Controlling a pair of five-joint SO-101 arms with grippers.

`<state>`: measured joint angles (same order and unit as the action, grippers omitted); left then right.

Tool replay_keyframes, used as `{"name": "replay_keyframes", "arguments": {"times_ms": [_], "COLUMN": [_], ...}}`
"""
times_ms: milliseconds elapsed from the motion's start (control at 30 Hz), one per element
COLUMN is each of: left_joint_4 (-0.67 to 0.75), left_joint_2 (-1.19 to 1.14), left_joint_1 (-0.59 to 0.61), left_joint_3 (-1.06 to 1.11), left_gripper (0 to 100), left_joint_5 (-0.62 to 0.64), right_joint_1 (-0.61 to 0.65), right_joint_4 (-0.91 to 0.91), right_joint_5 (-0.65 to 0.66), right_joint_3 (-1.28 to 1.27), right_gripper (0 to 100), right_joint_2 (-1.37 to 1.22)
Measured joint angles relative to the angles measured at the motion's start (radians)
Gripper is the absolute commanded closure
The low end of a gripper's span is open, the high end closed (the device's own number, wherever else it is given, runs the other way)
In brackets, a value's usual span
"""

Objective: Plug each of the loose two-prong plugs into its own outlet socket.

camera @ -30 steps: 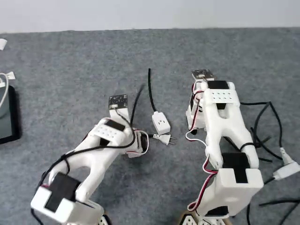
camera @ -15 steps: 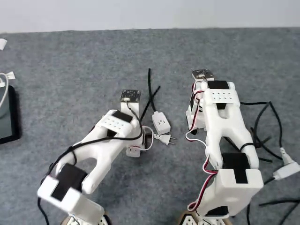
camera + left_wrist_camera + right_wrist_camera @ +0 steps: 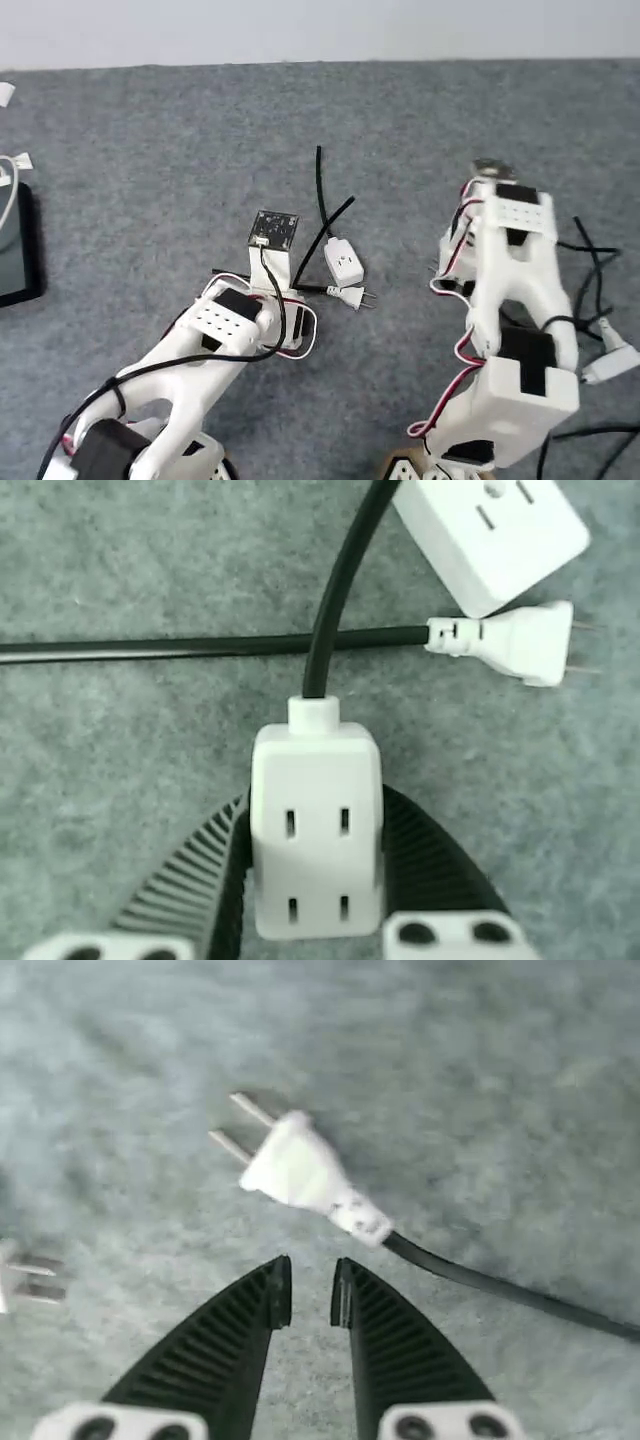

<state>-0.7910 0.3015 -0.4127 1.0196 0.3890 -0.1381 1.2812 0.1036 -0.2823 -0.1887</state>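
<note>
My left gripper (image 3: 316, 815) is shut on a white outlet socket (image 3: 315, 840) with two pairs of slots; its black cord (image 3: 345, 580) runs away from me. Just beyond lie a second white outlet socket (image 3: 495, 535) and a loose white two-prong plug (image 3: 515, 645) on a black cable. The high view has that socket (image 3: 343, 262) and plug (image 3: 350, 296) mid-table, right of the left arm (image 3: 230, 320). My right gripper (image 3: 310, 1275) hovers with its fingers almost together and nothing between them. Another white two-prong plug (image 3: 295, 1170) lies on the carpet ahead of it.
Grey carpet covers the table. A dark flat device (image 3: 15, 245) lies at the left edge. Black cables (image 3: 585, 255) and a white connector (image 3: 612, 358) trail at the right of the right arm (image 3: 510, 250). Prongs of a further plug (image 3: 25, 1275) show beside the right gripper.
The left arm rose a little with the socket. The right arm shifted to the right.
</note>
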Motion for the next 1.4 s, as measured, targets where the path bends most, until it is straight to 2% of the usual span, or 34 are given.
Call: {"name": "replay_keyframes", "arguments": {"times_ms": [133,233,367,633,767,900,1133,1267,1400], "left_joint_4": [0.003,0.003,0.003,0.003,0.003,0.003,0.003,0.003,0.003], "left_joint_2": [0.003,0.003,0.003,0.003,0.003,0.003,0.003,0.003,0.003], "left_joint_1": [0.000,0.000,0.000,0.018,0.018,0.018,0.018,0.018,0.018], "left_joint_3": [0.000,0.002,0.003,0.018,0.018,0.018,0.018,0.018,0.018], "left_gripper": [98,98,98,98,98,98,98,98,98], "left_joint_5": [0.000,0.000,0.000,0.000,0.000,0.000,0.000,0.000,0.000], "right_joint_1": [-0.002,-0.023,-0.101,-0.334,-0.414,-0.500,-0.595,-0.605,-0.614], "right_joint_4": [-0.086,-0.100,-0.095,-0.054,-0.048,-0.051,-0.186,-0.250,-0.345], "right_joint_5": [0.169,0.227,0.308,0.428,0.580,0.796,1.096,1.217,1.283], "right_joint_3": [-0.063,-0.063,-0.071,-0.074,-0.075,-0.104,-0.187,-0.265,-0.328], "right_gripper": [93.0,93.0,93.1,93.1,93.1,93.1,93.1,93.1,93.1], "right_joint_2": [0.000,0.002,0.002,0.002,0.031,0.117,0.232,0.232,0.232]}}
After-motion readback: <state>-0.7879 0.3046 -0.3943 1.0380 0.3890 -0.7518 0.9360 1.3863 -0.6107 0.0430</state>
